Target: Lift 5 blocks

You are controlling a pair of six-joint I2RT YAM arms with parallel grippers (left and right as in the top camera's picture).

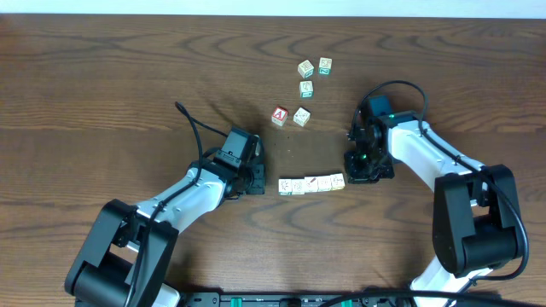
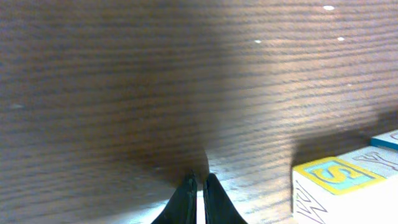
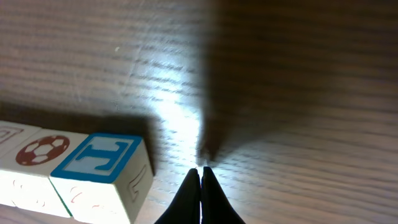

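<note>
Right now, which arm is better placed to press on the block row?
Right, probably: the right gripper, shut, is nearly at the block row; the left gripper, also shut, stands farther from its end.

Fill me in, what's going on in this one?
Five blocks are lined up in a row on the table. The left pincer and right pincer are both shut, tips down near the wood, one off each end of the row, with a gap to the end block on either side. Nothing is lifted yet. Some loose blocks sit farther back.
</note>
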